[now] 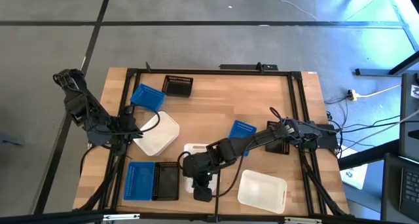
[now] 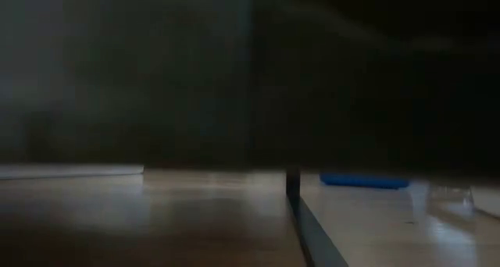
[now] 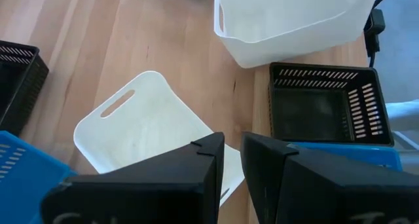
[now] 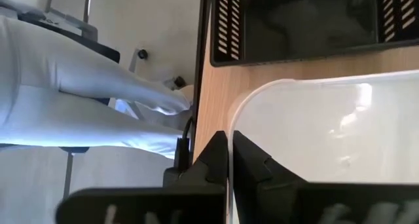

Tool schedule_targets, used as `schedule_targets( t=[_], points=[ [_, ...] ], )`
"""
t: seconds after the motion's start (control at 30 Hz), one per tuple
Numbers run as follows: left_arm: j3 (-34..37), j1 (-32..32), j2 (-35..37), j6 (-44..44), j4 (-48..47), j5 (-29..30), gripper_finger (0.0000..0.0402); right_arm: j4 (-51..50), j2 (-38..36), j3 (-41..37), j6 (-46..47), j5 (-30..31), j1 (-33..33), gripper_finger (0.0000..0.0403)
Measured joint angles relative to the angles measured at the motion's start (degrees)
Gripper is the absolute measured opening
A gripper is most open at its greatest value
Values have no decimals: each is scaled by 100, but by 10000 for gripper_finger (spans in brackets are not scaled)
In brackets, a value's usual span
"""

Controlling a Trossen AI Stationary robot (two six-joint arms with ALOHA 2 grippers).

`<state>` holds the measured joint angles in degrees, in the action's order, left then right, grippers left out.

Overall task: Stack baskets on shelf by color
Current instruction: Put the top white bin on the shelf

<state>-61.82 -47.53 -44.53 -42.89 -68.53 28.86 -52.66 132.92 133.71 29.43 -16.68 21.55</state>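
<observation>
Sorting barely begun — baskets lay scattered, unstacked, on the shelf (image 1: 216, 112).
Left gripper (image 1: 139, 133) hovered empty over a white basket (image 1: 159, 135); right gripper (image 1: 203, 192) clenched on another white basket (image 1: 194, 149)'s rim.

The shelf (image 1: 216, 112) is light wooden planking with visible grain and a soft sheen, edged by thin matt black metal rails (image 1: 209, 71). The white baskets (image 1: 262, 189) look like smooth, slightly glossy plastic with solid walls; one (image 3: 147, 129) has a cut-out handle slot. The blue baskets (image 1: 140, 179) and black baskets (image 3: 324, 106) are matt slotted plastic. The end effector fingers (image 3: 196, 178) are matt black with sharp moulded edges.
</observation>
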Motion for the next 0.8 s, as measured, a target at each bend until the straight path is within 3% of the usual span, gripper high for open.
schedule_targets(
  t=[0.8],
  points=[
    [0,-1,0,7,0,0,42,613,666,8,163,-326,55,1]
  ],
)
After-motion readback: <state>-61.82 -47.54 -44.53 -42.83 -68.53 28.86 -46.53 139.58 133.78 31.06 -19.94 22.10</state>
